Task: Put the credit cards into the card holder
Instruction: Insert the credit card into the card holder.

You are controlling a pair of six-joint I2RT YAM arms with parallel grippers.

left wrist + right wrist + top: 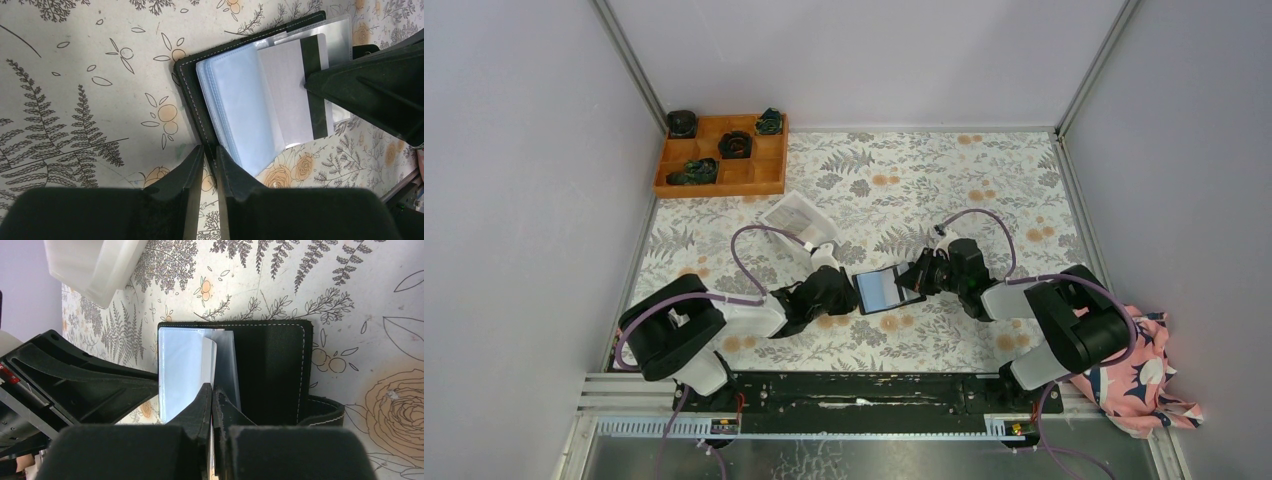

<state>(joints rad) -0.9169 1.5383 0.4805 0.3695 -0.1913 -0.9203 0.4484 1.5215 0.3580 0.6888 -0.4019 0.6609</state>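
Overhead I see just the open card holder (889,288) mid-table; my left wrist view adds the left gripper (210,161) pinching its cover at 6 o'clock, right gripper (312,83) clamping a striped credit card (290,90) at 3 o'clock

The top camera is looking down from high up, while both wrist cameras are closely facing the card holder (240,105) from opposite sides

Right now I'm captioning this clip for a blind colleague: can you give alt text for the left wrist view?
An open black card holder lies on a floral tablecloth, its clear sleeves fanned, while the right gripper holds a pale card with a dark stripe over them. The left gripper pinches the holder's near edge.
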